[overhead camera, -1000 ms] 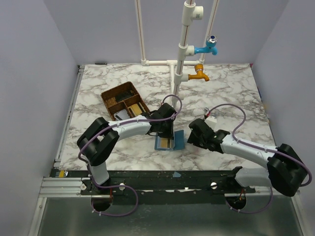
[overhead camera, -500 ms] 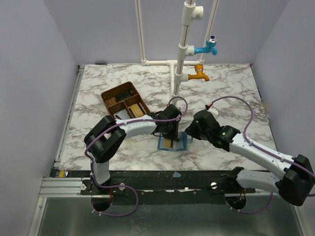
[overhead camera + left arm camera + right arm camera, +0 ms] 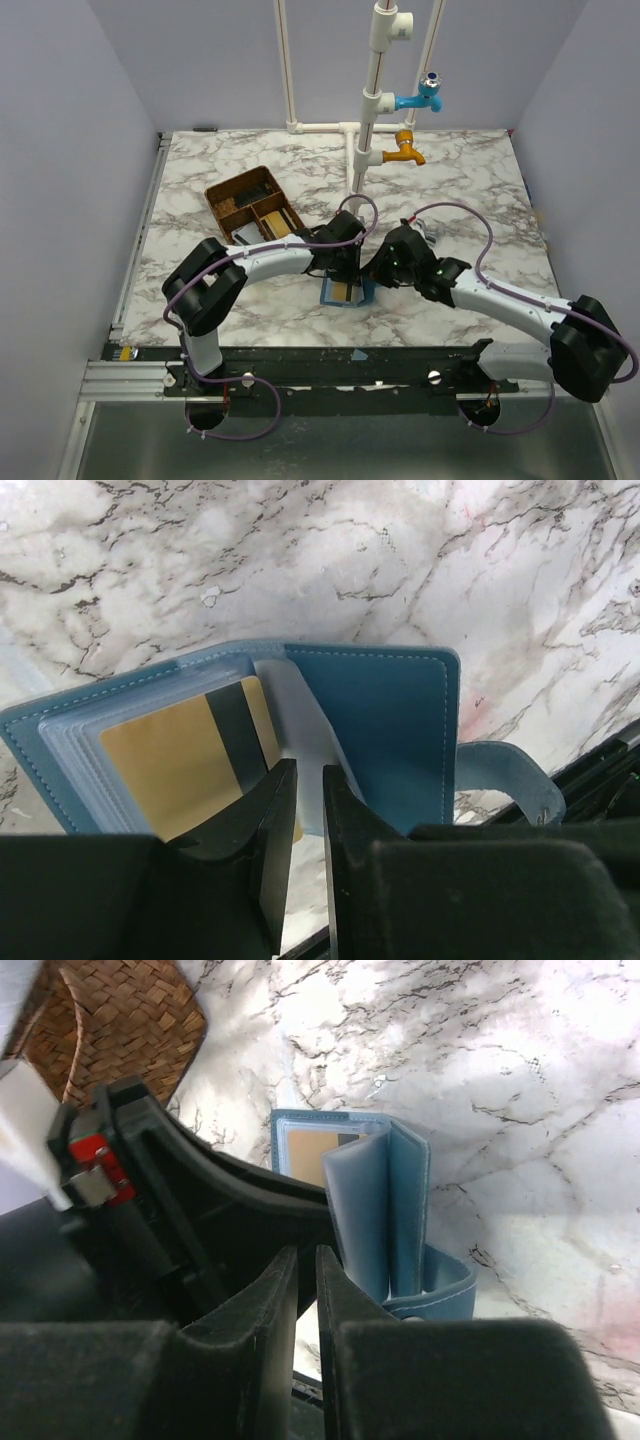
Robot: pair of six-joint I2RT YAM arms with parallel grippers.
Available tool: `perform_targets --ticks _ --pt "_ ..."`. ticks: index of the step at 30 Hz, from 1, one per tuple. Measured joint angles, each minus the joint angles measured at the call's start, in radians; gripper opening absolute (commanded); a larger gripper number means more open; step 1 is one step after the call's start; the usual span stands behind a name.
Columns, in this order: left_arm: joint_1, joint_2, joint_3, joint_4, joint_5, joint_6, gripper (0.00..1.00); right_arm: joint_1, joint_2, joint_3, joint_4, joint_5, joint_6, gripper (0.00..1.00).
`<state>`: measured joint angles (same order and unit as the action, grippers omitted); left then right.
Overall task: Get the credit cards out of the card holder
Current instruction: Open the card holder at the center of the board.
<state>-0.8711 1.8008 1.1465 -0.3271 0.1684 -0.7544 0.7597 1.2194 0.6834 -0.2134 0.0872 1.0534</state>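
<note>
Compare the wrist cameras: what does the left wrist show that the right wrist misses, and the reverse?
Left wrist only: most of the gold card, dark stripe included, in stacked clear pockets. Right wrist only: the woven tray, the left arm leaning over the card holder, and that its clear pocket pages stand upright. Both: the open blue card holder on the marble table, its strap tab, and at least a sliver of that card.

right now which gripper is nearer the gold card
The left gripper: in its wrist view it overlaps an edge of the gold card in the open card holder. The right gripper sits at the holder's other side, by the upright clear sleeves.
</note>
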Motion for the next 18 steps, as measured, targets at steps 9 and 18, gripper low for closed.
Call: perform_targets --ticks 9,18 --pt "0.006 -0.026 -0.027 -0.002 0.001 0.002 0.20 0.002 0.005 -0.031 0.060 -0.035 0.031 0.08" --pt "0.015 -0.023 -0.027 0.066 0.056 -0.003 0.19 0.014 -0.187 -0.165 0.028 -0.019 0.073 0.06"
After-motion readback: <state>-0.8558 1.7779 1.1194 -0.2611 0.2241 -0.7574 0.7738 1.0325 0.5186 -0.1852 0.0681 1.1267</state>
